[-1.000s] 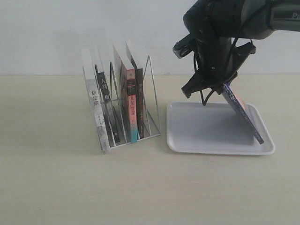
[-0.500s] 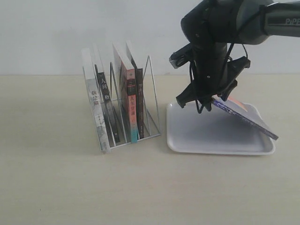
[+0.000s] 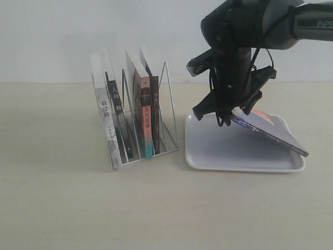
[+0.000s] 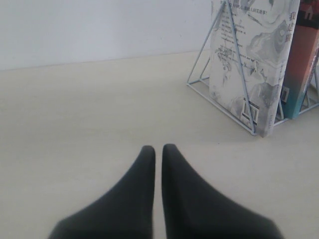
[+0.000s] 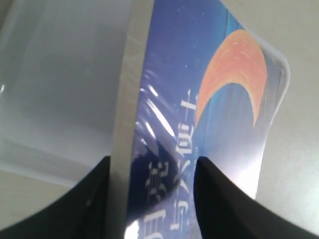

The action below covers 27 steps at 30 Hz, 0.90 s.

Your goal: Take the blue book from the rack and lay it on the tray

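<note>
Where the blue book [image 3: 270, 133] slants over the tray [image 3: 218, 152], low end at the right rim, your right gripper [image 3: 232, 113] is open at its raised end. Left gripper [image 4: 157, 149]: fingers together, empty, off to one side of the rack [image 4: 234, 64].

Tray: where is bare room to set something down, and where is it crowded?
Bare: the tray's half nearest the rack, up to the tilted book. Crowded: the other half, under the book and right tool.
</note>
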### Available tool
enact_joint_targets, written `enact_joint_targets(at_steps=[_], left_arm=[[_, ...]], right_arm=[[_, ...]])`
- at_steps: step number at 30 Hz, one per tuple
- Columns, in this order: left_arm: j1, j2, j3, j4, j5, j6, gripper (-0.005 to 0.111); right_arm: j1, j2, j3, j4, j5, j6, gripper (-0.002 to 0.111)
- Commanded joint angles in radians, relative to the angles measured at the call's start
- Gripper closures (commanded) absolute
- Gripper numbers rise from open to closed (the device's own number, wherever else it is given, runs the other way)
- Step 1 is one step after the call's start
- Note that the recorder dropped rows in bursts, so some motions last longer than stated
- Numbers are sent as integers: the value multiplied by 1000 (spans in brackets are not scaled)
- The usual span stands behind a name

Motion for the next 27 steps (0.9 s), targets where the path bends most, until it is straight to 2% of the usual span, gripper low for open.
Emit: enact_joint_targets(at_steps=[1, 8, 10, 12, 14, 15, 23, 27], left_arm=[[0, -3, -3, 2, -15, -7, 102], [0, -3, -3, 2, -15, -7, 102], [0, -3, -3, 2, -15, -7, 102], [0, -3, -3, 2, -15, -7, 102], [0, -3, -3, 2, -15, -7, 102], [0, -3, -3, 2, -15, -7, 102], [0, -3, -3, 2, -15, -7, 102], [0, -3, -3, 2, -15, -7, 102]], right_arm=[[18, -37, -20, 41, -64, 6, 62], [20, -58, -117, 93, -29, 10, 62], [20, -58, -154, 91, 21, 10, 66], [20, -58, -186, 82, 59, 3, 80], [20, -62, -210, 54, 85, -8, 105], [20, -68, -213, 52, 87, -18, 108], [16, -225, -210, 75, 87, -51, 108], [16, -442, -67, 47, 48, -36, 108]])
